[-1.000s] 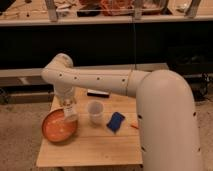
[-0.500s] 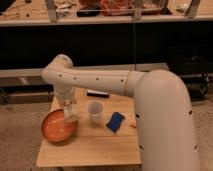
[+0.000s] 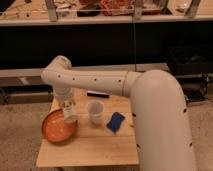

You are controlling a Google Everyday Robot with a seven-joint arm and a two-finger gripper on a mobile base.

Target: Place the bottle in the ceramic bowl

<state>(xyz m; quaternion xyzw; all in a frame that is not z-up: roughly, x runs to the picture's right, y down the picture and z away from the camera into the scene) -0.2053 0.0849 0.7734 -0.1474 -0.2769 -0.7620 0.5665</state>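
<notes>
Where the bottle (image 3: 70,114) sits: upright under the gripper (image 3: 68,107), over the right rim of the bowl (image 3: 52,131).
Grip: it is clamped.
Move needed: I judge a nudge left, toward the centre.
Room: cup (image 3: 95,111) close on the right; table (image 3: 90,150) edge near the bowl's left.

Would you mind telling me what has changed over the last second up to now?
Little has visibly changed: the near part of the arm has shifted slightly left. The gripper remains above the right rim of the ceramic bowl with the bottle at it; the cup and the blue object have not moved.
</notes>
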